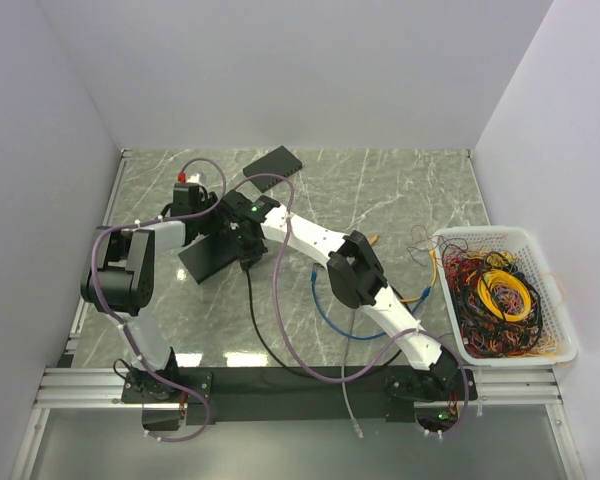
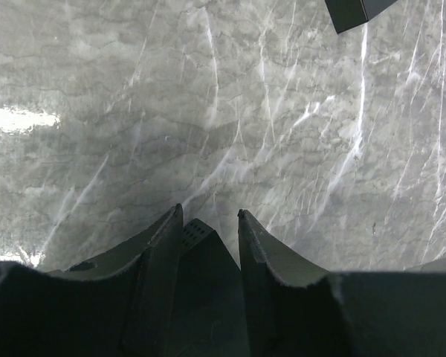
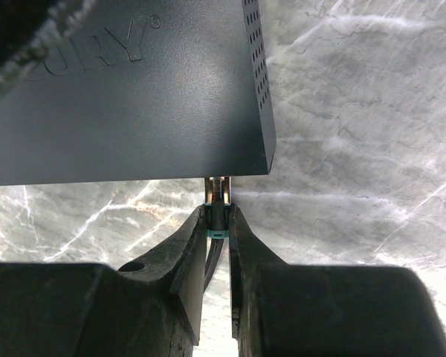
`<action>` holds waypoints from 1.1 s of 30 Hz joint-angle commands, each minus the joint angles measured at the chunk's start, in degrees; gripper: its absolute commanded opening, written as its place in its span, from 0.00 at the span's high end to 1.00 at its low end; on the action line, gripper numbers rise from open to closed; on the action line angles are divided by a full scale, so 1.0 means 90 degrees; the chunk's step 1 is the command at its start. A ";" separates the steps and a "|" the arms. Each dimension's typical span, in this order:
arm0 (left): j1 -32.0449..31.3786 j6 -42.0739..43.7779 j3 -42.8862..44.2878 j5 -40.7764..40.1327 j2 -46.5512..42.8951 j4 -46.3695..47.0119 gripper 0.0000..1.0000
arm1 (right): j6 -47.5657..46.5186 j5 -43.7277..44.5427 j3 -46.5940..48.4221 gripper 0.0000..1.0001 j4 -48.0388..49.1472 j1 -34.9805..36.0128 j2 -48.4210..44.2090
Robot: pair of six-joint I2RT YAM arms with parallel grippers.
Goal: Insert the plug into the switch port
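Two-arm cell, described from the arm bases outward. Nearest, a thin white cable lies across the dark front rail. Beyond it, on the grey marbled table, a looped blue cable lies beside the right arm. A black cable runs from the front edge up toward the grippers. At the right edge stands a white plastic basket filled with tangled red, black and yellow cables.

At mid-table, the right gripper is closed narrowly on a small clear plastic plug. The plug has a teal band, and a dark cable trails back from it between the fingers. The tip of the plug meets the near edge face of the dark-grey oblong box, close to the corner by its perforated side. The switch port cannot be made out, nor how deep the plug sits.

The left gripper is partly closed. Its fingers stand apart around a vented corner of the same box, which sits tilted in the overhead view. Farthest away, a flat black slab lies apart on the table.
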 commanded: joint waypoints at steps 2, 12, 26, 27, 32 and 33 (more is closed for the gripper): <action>-0.0229 0.0052 0.0114 0.0230 0.0109 -0.0418 0.59 | 0.0073 0.0452 0.0161 1.00 0.1038 -0.0086 -0.0506; -0.0278 0.0043 0.0183 0.0132 0.0177 -0.0516 0.59 | 0.0161 -0.0114 0.0230 1.00 0.1233 -0.0027 -0.0457; -0.0288 0.0043 0.0212 0.0132 0.0216 -0.0604 0.59 | 0.0258 0.0569 0.0201 1.00 0.1409 -0.0037 -0.0798; -0.0288 0.0033 0.0222 0.0132 0.0226 -0.0614 0.60 | 0.0268 0.0589 0.0201 1.00 0.1438 -0.0037 -0.0828; -0.0288 0.0052 0.0231 0.0122 0.0236 -0.0624 0.61 | 0.0239 0.0754 0.0142 1.00 0.1506 -0.0056 -0.0925; -0.0298 0.0052 0.0231 0.0132 0.0236 -0.0624 0.61 | 0.0239 0.0745 0.0132 1.00 0.1526 -0.0056 -0.0925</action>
